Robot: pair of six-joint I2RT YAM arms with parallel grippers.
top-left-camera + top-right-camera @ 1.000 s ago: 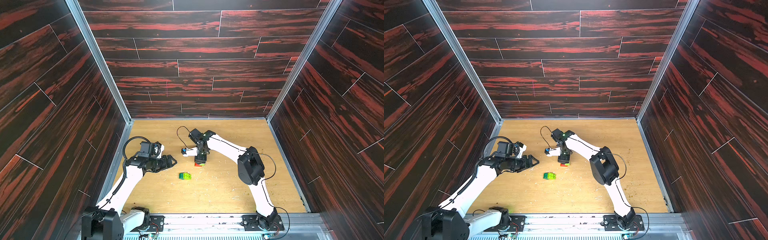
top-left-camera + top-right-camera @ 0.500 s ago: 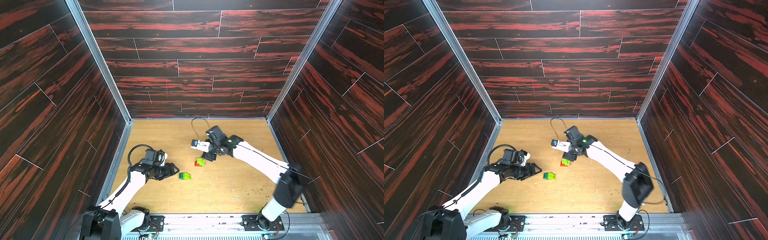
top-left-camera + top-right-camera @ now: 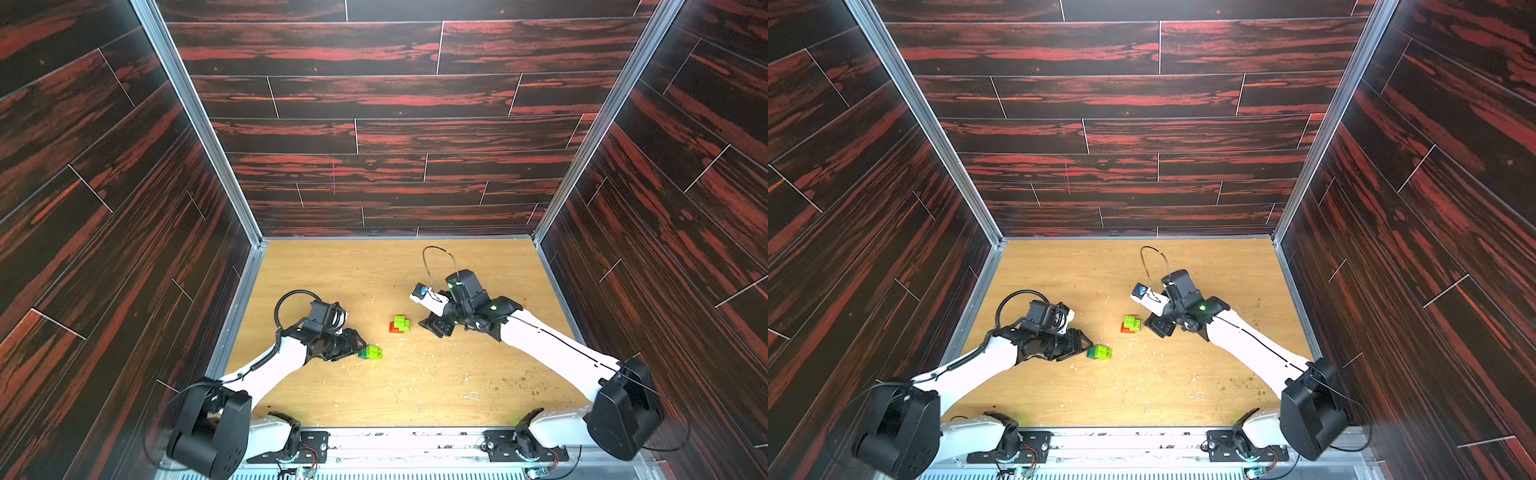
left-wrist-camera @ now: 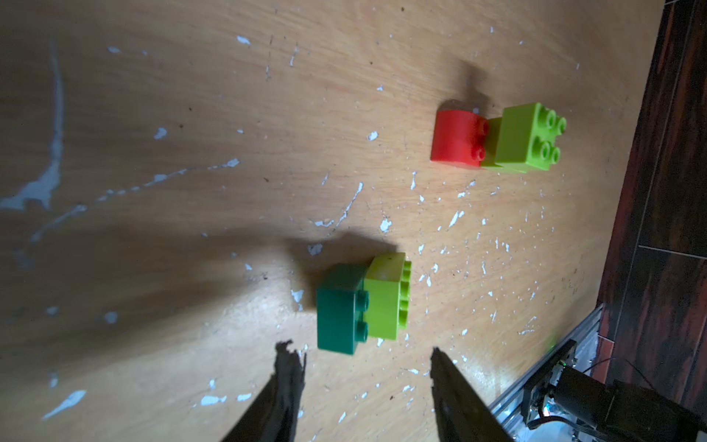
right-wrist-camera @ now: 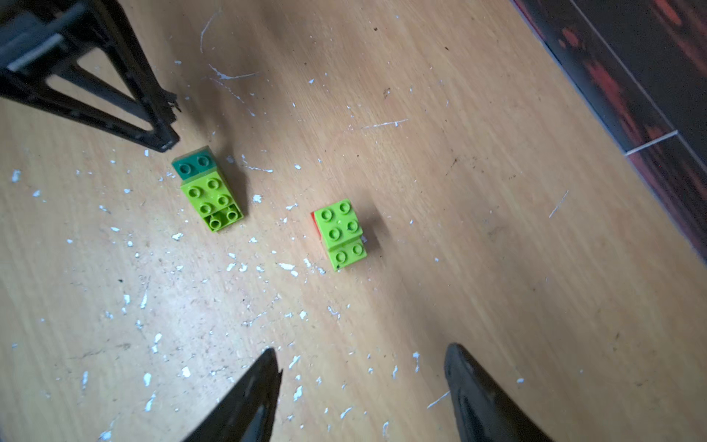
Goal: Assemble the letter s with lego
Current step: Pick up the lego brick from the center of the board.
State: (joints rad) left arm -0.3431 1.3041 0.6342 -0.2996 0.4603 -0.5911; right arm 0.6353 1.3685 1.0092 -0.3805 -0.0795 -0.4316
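Wooden table (image 3: 415,390) w/ white flecks, boxed in by dark, red-streaked walls (image 3: 374,124). Two white arms reach in from the near edge. Your lego (image 3: 1131,324) lies approx mid-table in two clumps, near each other but apart & not joined.

The green clump (image 3: 370,352) (image 3: 1099,352) is a dark green brick (image 4: 340,319) w/ lime stepped on top, studs up. It sits on the left arm's side. The red clump (image 3: 400,324) (image 3: 1131,324) is a red brick at the bottom w/ lime stepped above. It sits further back, toward the right arm.

Your left gripper (image 3: 360,344) lies low, tips aimed at the green clump. In the left wrist view its fingers (image 4: 285,386) stand partly apart w/ nothing btwn them. The dark green brick sits just past the tips, w/ a sliver of table showing in the gap. In the right wrist view, one left finger ends just beside that brick; you cannot tell if it touches.

Your right gripper (image 3: 434,326) hovers just beside the red clump. In the right wrist view its fingers (image 5: 252,398) spread wide & empty, w/ the red clump ahead of the tips and bare table btwn.
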